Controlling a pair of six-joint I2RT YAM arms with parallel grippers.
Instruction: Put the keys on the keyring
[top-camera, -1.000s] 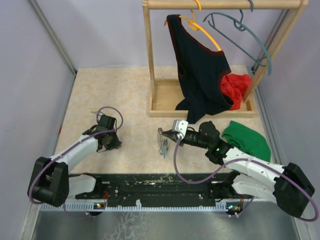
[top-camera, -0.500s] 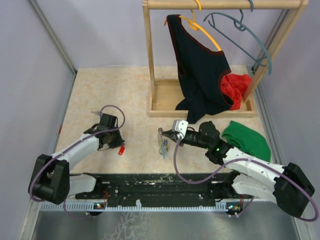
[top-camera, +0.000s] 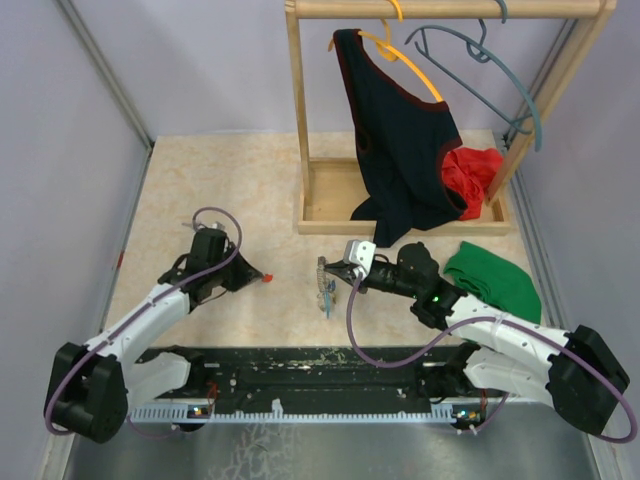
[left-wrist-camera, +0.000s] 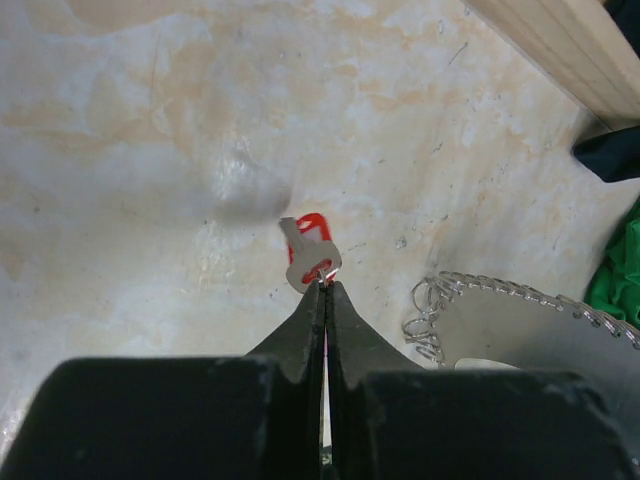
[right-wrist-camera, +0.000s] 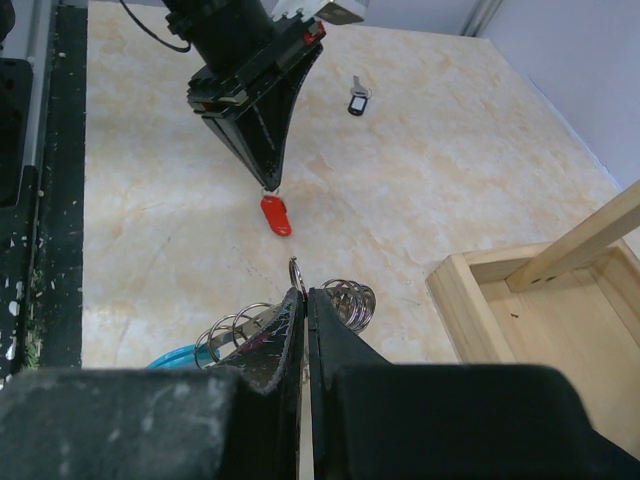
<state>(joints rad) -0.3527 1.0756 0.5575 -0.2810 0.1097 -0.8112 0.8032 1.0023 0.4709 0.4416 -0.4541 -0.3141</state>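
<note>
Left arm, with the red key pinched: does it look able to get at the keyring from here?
Probably yes. The left gripper, shut on the red key, faces the keyring held by the right gripper, with only bare table between them.

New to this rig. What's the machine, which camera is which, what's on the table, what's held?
Two small robot arms, bolted at the near edge of a table. The wide picture looks down from above and behind them; the other two come from a camera on each wrist. The left arm has its jaws shut on a red-headed key. The right arm has its jaws shut on the coiled-wire keyring. Also there: a black key, a wooden rack with clothes, a green cloth.
</note>
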